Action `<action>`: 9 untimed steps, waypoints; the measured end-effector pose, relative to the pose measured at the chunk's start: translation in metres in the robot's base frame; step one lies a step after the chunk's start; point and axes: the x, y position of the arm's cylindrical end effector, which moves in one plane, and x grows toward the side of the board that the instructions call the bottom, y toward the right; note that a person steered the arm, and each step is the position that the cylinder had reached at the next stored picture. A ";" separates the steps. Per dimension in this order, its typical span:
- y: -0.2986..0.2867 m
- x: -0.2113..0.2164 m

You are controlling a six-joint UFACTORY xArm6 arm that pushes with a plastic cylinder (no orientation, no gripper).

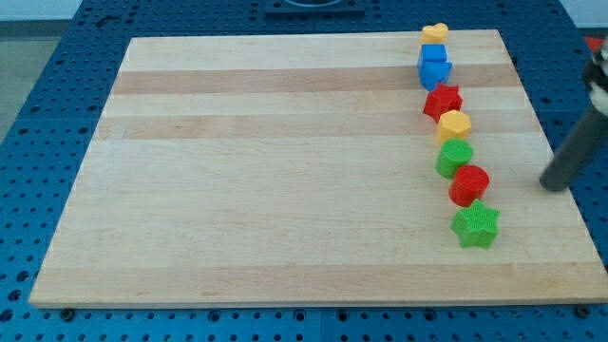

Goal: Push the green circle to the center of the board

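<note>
The green circle (454, 157) sits on the wooden board (285, 171) in a column of blocks near the view's right. It touches a yellow hexagon-like block (454, 123) above it and a red circle (468, 185) below it. My tip (550, 184) is at the end of the dark rod at the view's right edge. It rests on the board about a hundred pixels to the right of the green circle and touches no block.
The same column holds a yellow block (435, 34) at the board's top edge, two blue blocks (434, 66), a red star (443, 101), and a green star (475, 225) at its lower end. A blue pegboard (57, 95) surrounds the board.
</note>
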 end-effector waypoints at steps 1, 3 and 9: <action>-0.021 -0.020; -0.081 0.005; -0.230 -0.021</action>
